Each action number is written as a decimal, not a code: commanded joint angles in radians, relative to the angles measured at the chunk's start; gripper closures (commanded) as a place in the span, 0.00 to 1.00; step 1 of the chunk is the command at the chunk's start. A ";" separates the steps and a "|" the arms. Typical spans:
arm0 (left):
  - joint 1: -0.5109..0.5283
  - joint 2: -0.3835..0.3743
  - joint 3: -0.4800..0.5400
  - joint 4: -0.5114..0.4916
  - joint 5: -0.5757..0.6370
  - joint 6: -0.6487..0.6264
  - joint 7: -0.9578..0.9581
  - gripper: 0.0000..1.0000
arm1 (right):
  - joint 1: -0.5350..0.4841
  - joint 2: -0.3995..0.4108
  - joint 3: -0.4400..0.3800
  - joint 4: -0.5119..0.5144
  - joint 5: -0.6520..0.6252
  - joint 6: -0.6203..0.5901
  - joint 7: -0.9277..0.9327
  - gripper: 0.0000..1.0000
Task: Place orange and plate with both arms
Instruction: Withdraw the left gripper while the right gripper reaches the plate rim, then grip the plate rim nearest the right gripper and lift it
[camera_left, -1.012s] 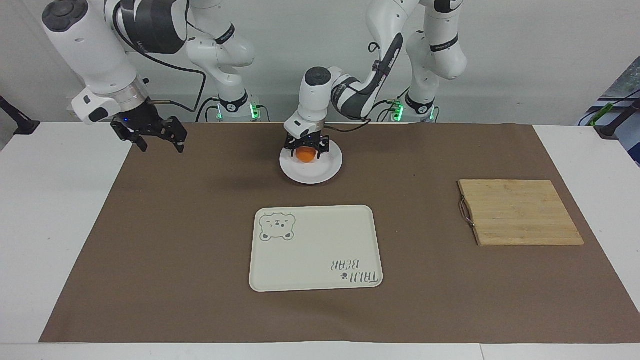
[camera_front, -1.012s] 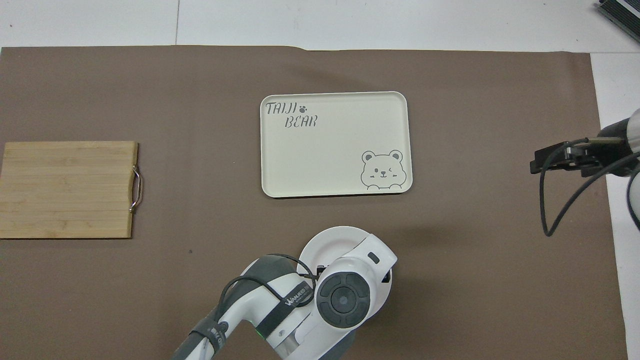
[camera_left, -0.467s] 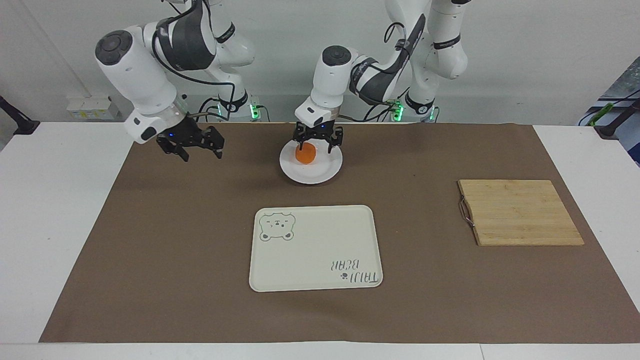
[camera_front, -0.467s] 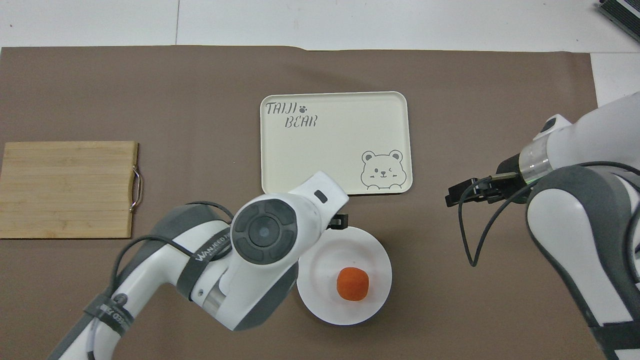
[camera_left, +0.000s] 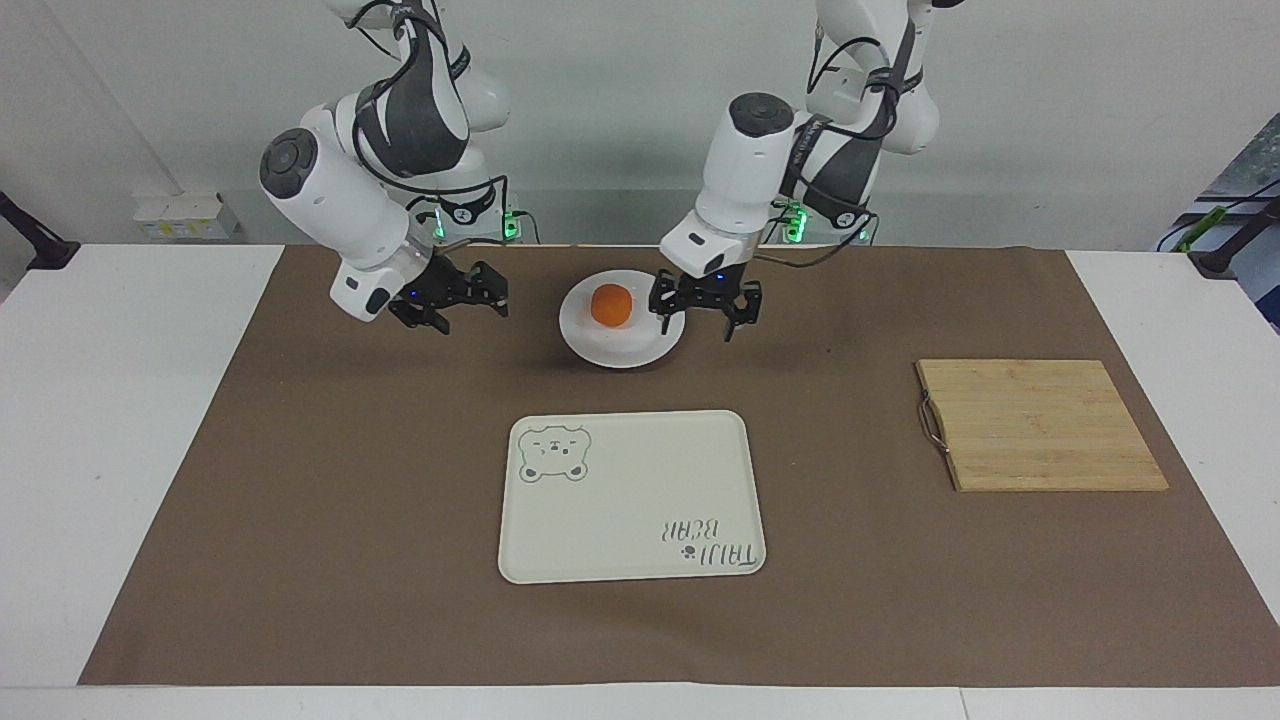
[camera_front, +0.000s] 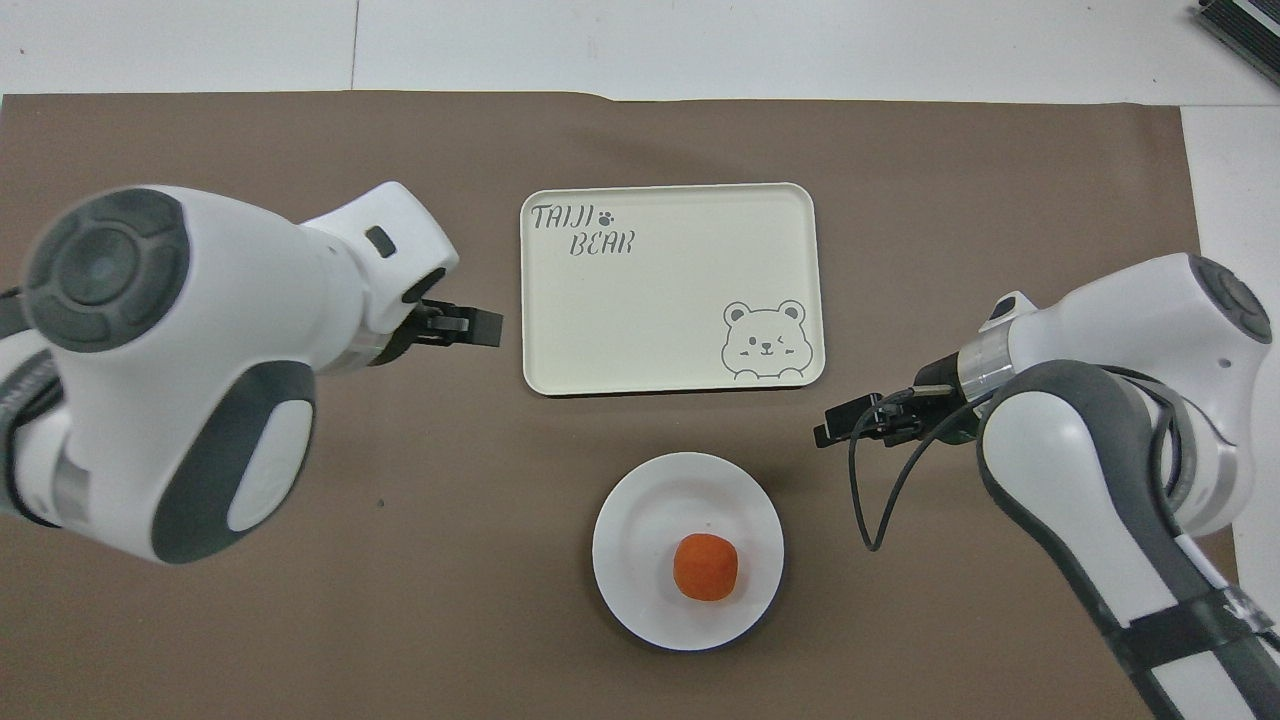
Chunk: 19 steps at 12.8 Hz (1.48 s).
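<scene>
The left gripper hangs with its fingers spread and nothing between them, raised over the brown mat well away from the plate's rim, on the side toward the left arm's end of the table. The right gripper is also spread and empty, up in the air over the mat at the plate's other flank, a little apart from it. Between the two sits the plate, a round glossy white dish with a shallow raised rim, and the orange rests on it, small, round and matte, nothing pinching it. Farther from the robots lies a cream rectangular tray with rounded corners, a bear drawing in one corner and lettering in another; its surface is bare and it is apart from the plate. Toward the left arm's end of the table a bamboo cutting board lies flat, striped with pale wooden slats and fitted with a small metal handle on one short edge. Nothing stands between either gripper and the plate. The mat is smooth paper over the white table.
</scene>
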 joint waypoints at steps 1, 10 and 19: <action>0.085 0.005 -0.013 0.102 0.011 -0.125 0.117 0.00 | 0.021 -0.041 -0.001 -0.074 0.050 0.060 -0.019 0.00; 0.276 -0.055 -0.007 0.242 0.073 -0.506 0.392 0.00 | 0.107 0.014 -0.001 -0.203 0.194 0.155 -0.051 0.19; 0.323 -0.093 0.011 0.231 0.074 -0.528 0.460 0.00 | 0.144 0.073 -0.001 -0.273 0.248 0.170 -0.249 0.52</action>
